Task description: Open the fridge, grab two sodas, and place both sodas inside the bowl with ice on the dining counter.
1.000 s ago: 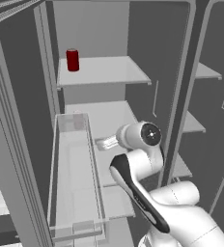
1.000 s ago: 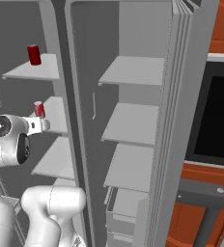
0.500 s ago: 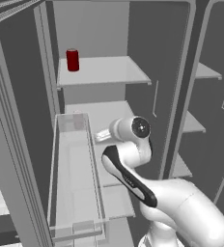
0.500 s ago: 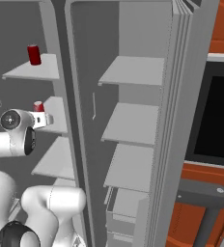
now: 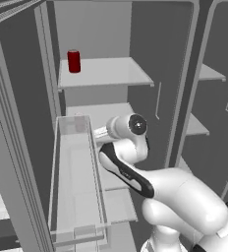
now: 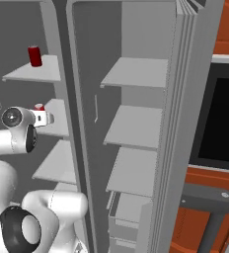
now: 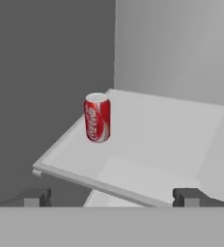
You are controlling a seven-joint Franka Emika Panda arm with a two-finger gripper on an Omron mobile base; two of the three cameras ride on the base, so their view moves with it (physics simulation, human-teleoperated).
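Observation:
The fridge (image 5: pixel 96 29) stands open in front of me. One soda (image 5: pixel 73 61) stands upright on the upper left shelf, also seen as a red can (image 6: pixel 35 56) in the right base view. A second soda (image 7: pixel 97 117) stands upright near the left edge of the shelf below, and its top (image 6: pixel 39 106) peeks out behind my hand. My gripper (image 7: pixel 111 197) is open and empty, short of this can and aimed a little to its right. Both fingertips (image 7: pixel 36 197) are apart from it. The bowl and the dining counter are out of view.
A clear door bin (image 5: pixel 76 167) hangs close to the left of my arm. The grey divider (image 5: pixel 185 88) bounds the compartment on the right. Beyond it are more pale shelves (image 6: pixel 136 128), a dark oven window (image 6: pixel 225 123) and a reddish-brown cabinet (image 6: pixel 205 232).
My arm has swung further into the left compartment, the wrist moving left and slightly up toward the second shelf. The jaws stay open and both cans stay put.

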